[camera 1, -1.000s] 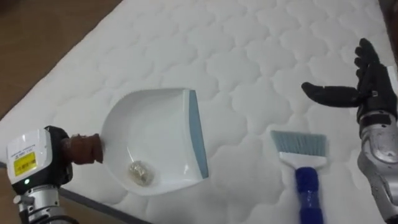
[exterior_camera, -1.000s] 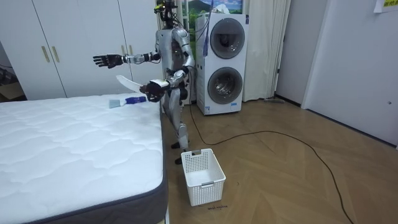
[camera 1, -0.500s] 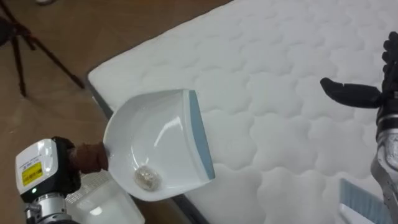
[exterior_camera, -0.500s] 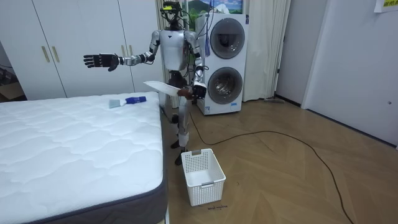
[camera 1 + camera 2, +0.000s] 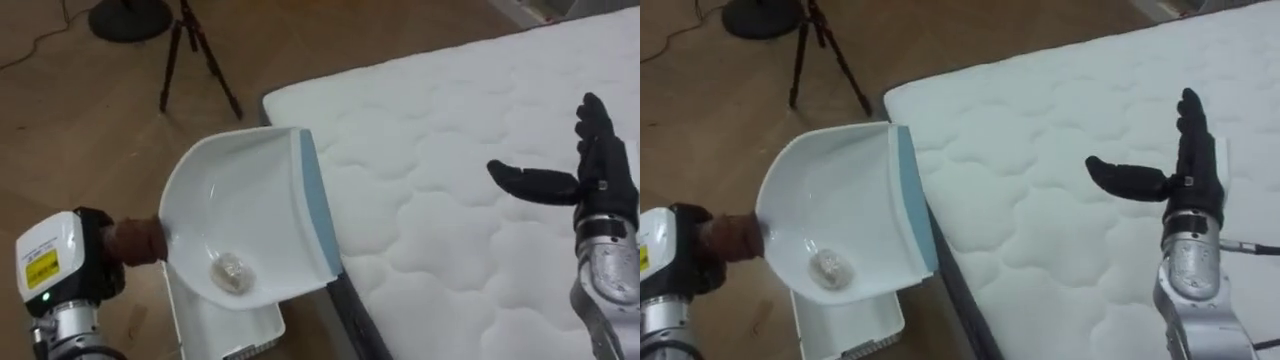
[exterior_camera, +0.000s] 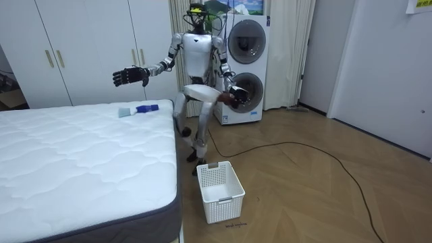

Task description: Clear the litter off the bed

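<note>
Currently my left hand (image 5: 98, 255) is clamped round the brown handle (image 5: 135, 243) of the dustpan (image 5: 240, 215). The pan hangs off the mattress (image 5: 450, 150), just outside its nearest corner and over the floor (image 5: 80, 120). My right hand (image 5: 600, 170) hovers above the mattress, fingers straight and spread, thumb out, holding nothing.

Handling notes:
- The dustpan is judged light, stiff plastic. The handle is the correct place to hold it, as the shell offers no grip.
- Its inner face looks smooth and glossy. The crumpled wad (image 5: 230, 272) lies loose near the handle end and is likely to slide at a small tilt.
- Keep the blue-grey lip (image 5: 318, 205) level or slightly raised during carriage. Lower the lip for emptying.

View comparison:
- The eye views show the wad inside the pan and the white basket (image 5: 225, 322) under the pan's handle end.
- The room view shows the basket (image 6: 219, 192) standing on the floor beside the mattress's side edge, apart from my feet. I judge that the pan is not yet squarely above it.
- The room view also shows the brush (image 6: 138, 108) lying on the mattress near the corner where I stand.
</note>
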Robot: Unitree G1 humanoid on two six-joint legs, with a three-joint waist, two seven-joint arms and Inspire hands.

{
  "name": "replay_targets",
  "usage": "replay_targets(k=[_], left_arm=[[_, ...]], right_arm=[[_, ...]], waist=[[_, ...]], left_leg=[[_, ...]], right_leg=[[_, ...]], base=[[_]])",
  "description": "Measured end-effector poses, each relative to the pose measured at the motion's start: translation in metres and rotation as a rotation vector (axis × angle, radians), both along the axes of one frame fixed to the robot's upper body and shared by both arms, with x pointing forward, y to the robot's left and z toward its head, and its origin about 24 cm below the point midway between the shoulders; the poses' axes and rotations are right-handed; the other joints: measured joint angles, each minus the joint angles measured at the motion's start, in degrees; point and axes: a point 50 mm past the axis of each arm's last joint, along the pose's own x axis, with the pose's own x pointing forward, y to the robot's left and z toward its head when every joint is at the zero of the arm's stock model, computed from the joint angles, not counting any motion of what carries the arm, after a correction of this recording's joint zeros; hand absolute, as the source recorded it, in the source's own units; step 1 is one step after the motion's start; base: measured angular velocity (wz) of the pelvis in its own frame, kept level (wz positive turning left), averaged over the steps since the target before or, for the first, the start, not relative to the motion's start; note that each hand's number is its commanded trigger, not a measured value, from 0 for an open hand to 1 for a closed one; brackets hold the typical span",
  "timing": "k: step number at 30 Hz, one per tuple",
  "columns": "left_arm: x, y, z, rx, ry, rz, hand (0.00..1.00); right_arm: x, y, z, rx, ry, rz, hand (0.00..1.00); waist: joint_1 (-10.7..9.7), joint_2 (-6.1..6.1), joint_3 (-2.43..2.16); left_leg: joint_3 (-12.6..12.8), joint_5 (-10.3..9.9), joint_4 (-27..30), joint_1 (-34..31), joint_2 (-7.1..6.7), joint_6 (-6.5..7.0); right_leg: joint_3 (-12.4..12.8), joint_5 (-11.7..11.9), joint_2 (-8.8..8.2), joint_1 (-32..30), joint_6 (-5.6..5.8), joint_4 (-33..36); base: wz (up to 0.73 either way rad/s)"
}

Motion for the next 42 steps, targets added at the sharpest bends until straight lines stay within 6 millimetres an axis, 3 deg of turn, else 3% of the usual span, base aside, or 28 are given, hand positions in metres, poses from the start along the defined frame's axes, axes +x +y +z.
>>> replay_targets(k=[1, 2, 3, 4, 5, 6, 7, 8, 10, 11, 12, 13, 14, 15, 16, 17, 18, 19, 22, 27, 28, 29, 36, 38, 39, 40, 41, 42], left_arm=[[-0.001, 0.001, 0.000, 0.000, 0.000, 0.006, 1.00], [-0.002, 0.002, 0.000, 0.002, 0.003, 0.009, 1.00], [-0.004, 0.005, -0.002, -0.001, 0.014, 0.019, 1.00], [-0.006, 0.011, -0.003, -0.008, 0.023, 0.032, 1.00], [-0.001, 0.014, 0.000, -0.003, 0.018, 0.021, 1.00], [0.010, 0.010, 0.003, -0.001, 0.013, -0.028, 1.00], [0.012, 0.006, 0.001, -0.004, 0.034, -0.052, 1.00], [0.008, 0.004, -0.003, -0.005, 0.056, -0.060, 1.00], [0.000, -0.002, -0.011, -0.001, 0.104, -0.087, 1.00], [0.001, -0.002, -0.011, 0.003, 0.104, -0.090, 1.00], [0.004, -0.002, -0.009, 0.009, 0.097, -0.090, 1.00], [0.005, -0.001, -0.008, 0.013, 0.094, -0.086, 1.00], [0.005, 0.001, -0.007, 0.018, 0.095, -0.083, 1.00], [0.002, 0.004, -0.008, 0.029, 0.108, -0.072, 1.00], [0.000, 0.005, -0.009, 0.031, 0.119, -0.066, 1.00], [0.002, 0.005, -0.008, 0.032, 0.116, -0.068, 1.00], [0.005, 0.007, -0.006, 0.038, 0.106, -0.067, 1.00], [0.004, 0.008, -0.006, 0.043, 0.111, -0.058, 1.00], [-0.001, 0.008, -0.012, 0.032, 0.137, -0.044, 1.00], [-0.007, 0.011, -0.020, 0.002, 0.170, 0.013, 1.00], [-0.008, 0.011, -0.021, 0.002, 0.175, 0.015, 1.00], [-0.008, 0.011, -0.021, 0.002, 0.175, 0.016, 1.00], [-0.002, 0.016, -0.020, -0.033, 0.157, 0.041, 1.00], [0.005, 0.018, -0.017, -0.026, 0.143, 0.038, 1.00], [0.009, 0.017, -0.014, -0.023, 0.129, 0.033, 1.00], [0.014, 0.015, -0.012, -0.022, 0.115, 0.022, 1.00], [0.016, 0.014, -0.011, -0.021, 0.110, 0.015, 1.00], [0.022, 0.012, -0.009, -0.017, 0.103, -0.008, 1.00]], right_arm=[[0.000, 0.003, -0.003, -0.016, 0.014, 0.010, 0.00], [0.000, 0.005, -0.004, -0.018, 0.020, 0.014, 0.00], [0.000, 0.009, -0.007, -0.010, 0.038, 0.025, 0.00], [0.005, 0.016, -0.005, -0.001, 0.030, 0.045, 0.00], [0.007, 0.017, -0.001, 0.005, 0.009, 0.036, 0.00], [0.006, 0.010, 0.005, 0.001, -0.018, -0.008, 0.00], [0.007, 0.013, 0.004, 0.012, -0.021, -0.021, 0.00], [0.006, 0.015, 0.003, 0.013, -0.017, -0.009, 0.00], [0.001, 0.013, 0.000, -0.003, -0.002, -0.004, 0.00], [0.000, 0.012, 0.000, -0.014, 0.000, -0.003, 0.00], [0.001, 0.011, 0.002, -0.046, 0.000, 0.005, 0.00], [0.003, 0.011, 0.004, -0.050, -0.004, 0.008, 0.00], [0.003, 0.011, 0.004, -0.051, -0.006, 0.009, 0.00], [0.003, 0.011, 0.003, -0.062, 0.001, 0.014, 0.00], [0.000, 0.009, 0.001, -0.096, 0.016, 0.017, 0.00], [-0.002, 0.008, 0.000, -0.095, 0.022, 0.013, 0.00], [-0.005, 0.008, -0.005, -0.089, 0.043, 0.020, 0.00], [-0.006, 0.010, -0.007, -0.084, 0.058, 0.045, 0.00], [-0.005, 0.009, -0.006, -0.083, 0.061, 0.074, 0.00], [-0.004, 0.011, -0.012, -0.069, 0.087, 0.121, 0.00], [-0.004, 0.009, -0.015, -0.068, 0.100, 0.122, 0.00], [-0.004, 0.009, -0.017, -0.067, 0.110, 0.122, 0.00], [-0.009, 0.003, -0.029, -0.083, 0.162, 0.104, 0.00], [-0.009, 0.004, -0.030, -0.082, 0.166, 0.106, 0.00], [-0.009, 0.005, -0.030, -0.080, 0.166, 0.108, 0.00], [-0.007, 0.006, -0.031, -0.081, 0.166, 0.110, 0.00], [-0.006, 0.006, -0.031, -0.083, 0.168, 0.111, 0.00], [-0.005, 0.007, -0.035, -0.084, 0.182, 0.113, 0.00]], waist=[[-1.3, 0.58, 0.37], [-1.9, 1.19, 0.54], [-4.1, 0.84, 0.35], [-8.9, -2.40, 0.41], [-10.1, -2.67, 0.80], [-9.4, -2.23, 1.07], [-7.6, -2.32, 1.03], [-7.7, -2.10, 1.09], [-7.7, -0.85, 1.08], [-7.8, -0.85, 1.08], [-8.1, -0.98, 0.93], [-8.1, -0.79, 0.79], [-7.7, -0.73, 0.79], [-7.3, -1.03, 0.67], [-7.8, -0.25, 0.07], [-7.8, 0.24, -0.02], [-7.0, 0.28, -0.05], [-5.8, 0.00, -0.05], [-4.0, -0.10, -0.12], [-2.6, 0.06, -0.07], [-2.7, 0.32, -0.07], [-2.7, 0.33, -0.06], [-3.8, 1.08, -0.27], [-3.8, 1.14, -0.25], [-3.9, 1.13, -0.24], [-3.9, 1.19, -0.20], [-3.8, 1.24, -0.17], [-4.0, 1.26, -0.14]], left_leg=[[-6.0, 1.9, -2.0, 1.7, -0.91, -0.48], [-10.2, 3.2, -3.8, 2.8, -1.83, -1.40], [-21.1, 8.2, -10.1, 6.5, -3.47, -8.50], [-16.6, 5.0, -9.8, 6.1, -1.41, -11.13], [-4.9, 2.0, -4.0, 3.7, 2.86, -7.99], [1.5, -6.0, 3.6, 0.0, 6.54, -5.35], [-4.3, -7.0, 7.1, -1.7, 4.27, -2.52], [-7.7, -6.2, 6.4, -1.2, 3.29, -2.31], [-19.0, -1.9, 0.2, 1.7, 0.42, -3.58], [-20.9, -1.0, -1.4, 2.3, -0.36, -4.04], [-23.2, 0.9, -4.4, 3.6, -1.48, -5.44], [-23.2, 1.5, -5.6, 4.2, -2.05, -7.43], [-22.1, 1.4, -6.1, 4.5, -2.33, -9.06], [-14.0, 0.9, -7.4, 4.5, -2.06, -11.20], [1.6, -1.2, -7.1, 3.0, 0.94, -8.74], [7.2, -2.2, -5.4, 1.9, 2.46, -7.15], [11.6, -3.9, -1.7, 0.5, 3.72, -6.59], [10.1, -4.5, 0.7, -0.2, 3.54, -7.21], [7.7, -4.4, 2.6, -0.4, 3.01, -7.12], [10.5, -4.5, 1.7, -1.4, 3.78, -5.87], [10.6, -4.2, 1.0, -1.5, 3.89, -2.46], [10.6, -4.0, 0.7, -1.6, 3.86, -1.58], [10.4, -2.1, -1.4, -1.4, 3.61, -1.46], [10.4, -2.0, -1.5, -1.4, 3.63, -1.49], [10.5, -1.9, -1.4, -1.4, 3.69, -1.51], [10.5, -1.9, -1.4, -1.5, 3.68, -1.54], [10.5, -1.9, -1.4, -1.6, 3.67, -1.58], [10.5, -1.9, -1.3, -1.8, 3.64, -1.68]], right_leg=[[1.5, 0.4, 2.60, -0.7, -0.68, -1.5], [2.2, 0.8, 4.32, -1.1, -1.43, -2.9], [5.9, 2.1, 7.86, -2.5, -3.57, -8.0], [6.9, 4.6, 7.71, -2.8, -3.11, -13.4], [7.4, 5.2, 6.67, -3.1, -1.12, -14.0], [9.0, 4.5, 4.82, -4.7, 1.53, -13.4], [13.4, 4.4, 5.25, -5.3, 2.33, -13.8], [14.0, 4.5, 6.16, -5.1, 2.10, -14.9], [17.3, 6.8, 10.18, -3.4, 0.67, -23.2], [18.4, 7.8, 10.78, -3.1, -0.26, -25.1], [20.5, 9.8, 11.41, -3.2, -1.86, -27.4], [21.5, 11.6, 11.90, -3.3, -2.69, -28.1], [21.5, 12.9, 11.57, -3.2, -3.01, -28.1], [20.3, 18.2, 9.50, -2.2, -3.85, -27.8], [19.5, 14.6, 8.39, -0.7, -3.23, -27.5], [19.4, 12.9, 8.37, -0.9, -2.99, -26.3], [19.5, 9.8, 8.42, -1.9, -2.82, -22.7], [19.5, 8.3, 8.43, -2.6, -2.68, -20.5], [19.6, 7.7, 8.76, -1.9, -3.17, -20.0], [19.4, 6.2, 8.84, -1.5, -4.35, -19.9], [18.0, 5.8, 8.87, -1.8, -4.66, -19.8], [17.4, 5.6, 8.77, -2.0, -4.70, -19.7], [11.6, 5.8, 6.83, -2.9, -4.69, -18.6], [11.6, 5.2, 6.22, -4.3, -3.53, -15.8], [12.5, 4.4, 5.67, -6.3, -1.99, -13.1], [13.8, 4.1, 4.31, -8.1, -0.64, -11.1], [14.6, 4.3, 3.32, -9.1, -0.20, -10.8], [16.0, 6.0, 0.88, -11.0, 0.86, -11.1]], base=[[0.43], [0.64], [1.11], [1.31], [1.30], [0.46], [0.11], [0.08], [0.74], [1.05], [0.99], [0.89], [0.68], [0.92], [1.06], [1.10], [0.74], [0.59], [0.57], [0.42], [0.35], [0.23], [0.02], [-0.03], [-0.08], [-0.10], [0.00], [0.20]])
